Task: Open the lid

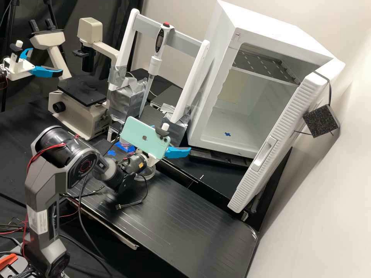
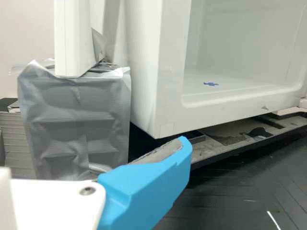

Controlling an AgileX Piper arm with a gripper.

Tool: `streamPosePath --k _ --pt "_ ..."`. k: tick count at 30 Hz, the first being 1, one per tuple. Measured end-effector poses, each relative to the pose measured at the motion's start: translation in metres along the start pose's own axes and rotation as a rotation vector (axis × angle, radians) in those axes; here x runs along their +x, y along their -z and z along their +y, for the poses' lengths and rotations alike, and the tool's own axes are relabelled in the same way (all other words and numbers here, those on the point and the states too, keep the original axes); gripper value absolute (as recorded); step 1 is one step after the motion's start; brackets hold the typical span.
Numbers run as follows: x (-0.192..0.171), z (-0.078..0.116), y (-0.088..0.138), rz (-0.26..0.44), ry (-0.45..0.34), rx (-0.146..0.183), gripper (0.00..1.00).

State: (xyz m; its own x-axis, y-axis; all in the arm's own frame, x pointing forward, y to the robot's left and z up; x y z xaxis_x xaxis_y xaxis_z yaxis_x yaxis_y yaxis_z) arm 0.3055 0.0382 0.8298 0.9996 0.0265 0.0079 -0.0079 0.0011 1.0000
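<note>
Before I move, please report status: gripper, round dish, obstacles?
Gripper open, empty. Clear round dish on bench, partly hidden; lid unclear. White door wide open beyond gripper.

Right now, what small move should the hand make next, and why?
Perhaps ease the hand back a little from the white box: its blue fingers are spread and point toward that box, while the clear dish sits behind the fingertips.
</note>
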Motion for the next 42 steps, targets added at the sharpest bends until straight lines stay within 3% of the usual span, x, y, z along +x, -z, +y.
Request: streamPosePath --k 13,23,29,34,42 --pt "-0.012 -0.003 -0.002 0.0 0.004 -0.001 1.0" --pt "-0.093 0.004 0.009 0.156 -0.119 -0.017 1.0" --pt "-0.132 -0.003 0.003 0.178 -0.097 -0.058 1.0" --pt "-0.138 -0.004 0.001 0.184 -0.083 -0.084 1.0" --pt "-0.132 -0.015 -0.005 0.157 -0.016 -0.069 1.0"
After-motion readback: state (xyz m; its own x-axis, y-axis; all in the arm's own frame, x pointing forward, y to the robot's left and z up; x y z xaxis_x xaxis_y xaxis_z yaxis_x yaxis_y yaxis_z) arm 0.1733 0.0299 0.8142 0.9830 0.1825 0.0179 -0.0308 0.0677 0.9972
